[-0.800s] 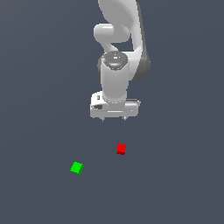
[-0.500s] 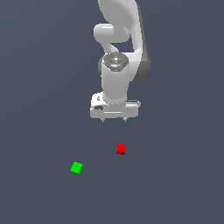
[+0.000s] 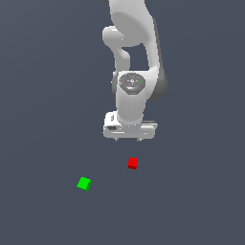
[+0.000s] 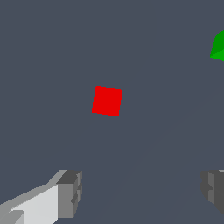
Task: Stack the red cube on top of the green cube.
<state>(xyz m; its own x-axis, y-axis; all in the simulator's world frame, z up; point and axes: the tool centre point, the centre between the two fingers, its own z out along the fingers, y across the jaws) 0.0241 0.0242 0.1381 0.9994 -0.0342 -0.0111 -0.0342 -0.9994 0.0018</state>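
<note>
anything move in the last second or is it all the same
Nothing has visibly changed. The pincer hangs open above the red cube, holding nothing, in the same place as before. The red cube and the green cube lie apart on the floor where they were.

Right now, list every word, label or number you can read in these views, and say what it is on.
None. The red cube, the green cube, the gripper and the grey floor are all plain, with no text or markings in either view.
</note>
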